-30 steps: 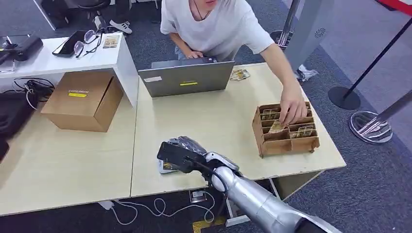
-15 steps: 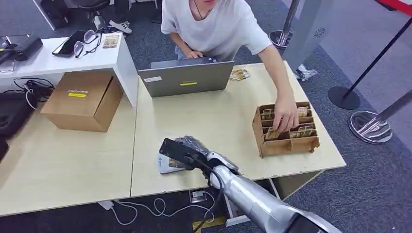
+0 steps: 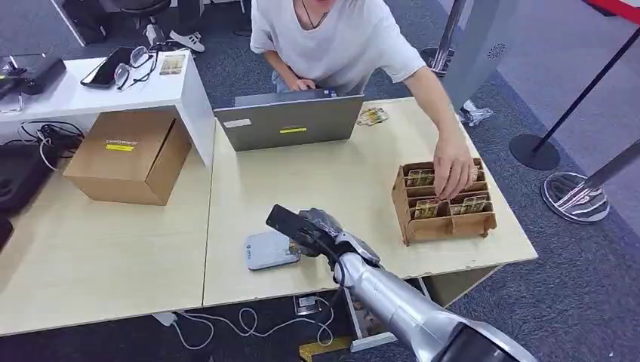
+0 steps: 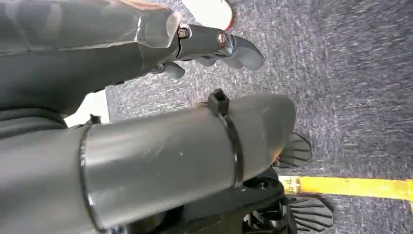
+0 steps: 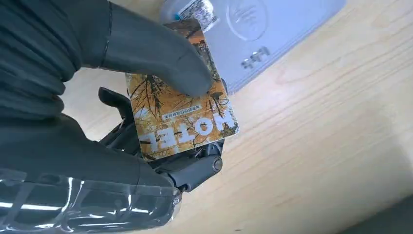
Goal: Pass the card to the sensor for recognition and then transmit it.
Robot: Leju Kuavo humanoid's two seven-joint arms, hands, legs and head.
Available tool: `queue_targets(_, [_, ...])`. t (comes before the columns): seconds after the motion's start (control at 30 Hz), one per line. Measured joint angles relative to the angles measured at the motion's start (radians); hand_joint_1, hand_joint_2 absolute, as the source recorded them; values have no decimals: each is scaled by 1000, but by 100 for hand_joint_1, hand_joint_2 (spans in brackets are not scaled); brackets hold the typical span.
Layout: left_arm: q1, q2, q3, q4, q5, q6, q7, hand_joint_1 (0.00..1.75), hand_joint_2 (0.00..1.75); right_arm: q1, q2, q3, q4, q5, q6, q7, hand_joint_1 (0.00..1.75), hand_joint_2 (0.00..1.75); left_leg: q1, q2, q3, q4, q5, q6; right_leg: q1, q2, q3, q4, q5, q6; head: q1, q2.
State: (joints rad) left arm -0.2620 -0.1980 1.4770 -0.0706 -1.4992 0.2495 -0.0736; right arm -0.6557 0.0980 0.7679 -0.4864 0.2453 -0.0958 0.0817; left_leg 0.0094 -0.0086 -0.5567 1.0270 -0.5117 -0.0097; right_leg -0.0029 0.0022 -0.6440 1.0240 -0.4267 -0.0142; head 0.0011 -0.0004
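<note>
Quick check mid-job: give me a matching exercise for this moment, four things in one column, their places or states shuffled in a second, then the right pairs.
Things
1. orange printed hotel card
2. flat grey card sensor
3. brown wooden slotted card box
4. grey open laptop

Places or states
A. under a person's reaching hand
B. pinched in the robot's right hand
C. at the table's far edge
D. lying on the table beside the right hand

Pairs: 1-B, 2-D, 3-A, 4-C
</note>
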Motion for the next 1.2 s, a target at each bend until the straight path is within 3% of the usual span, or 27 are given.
queue_targets(0.2, [0, 0, -31, 0, 0, -8, -6, 0, 0, 0, -2, -21, 32, 7, -16, 16, 175, 175, 0, 0, 0, 0, 0, 0, 0, 0, 0, 0, 0, 0, 0, 0])
queue_targets(0.43, [1, -1, -60, 0, 0, -14, -5, 0, 0, 6, -4, -29, 36, 59, -11, -13, 175, 175, 0, 0, 0, 0, 0, 0, 0, 0, 0, 0, 0, 0, 0, 0])
queue_targets(0.9, [0, -1, -63, 0, 0, -12, 2, 0, 0, 10, 6, -29, 3, 84, 11, -58, 175, 175, 0, 0, 0, 0, 0, 0, 0, 0, 0, 0, 0, 0, 0, 0])
queue_targets(1.2, [-1, -1, -62, 0, 0, -10, 30, 0, 0, -6, 6, -26, -20, 118, 3, -55, 175, 175, 0, 0, 0, 0, 0, 0, 0, 0, 0, 0, 0, 0, 0, 0])
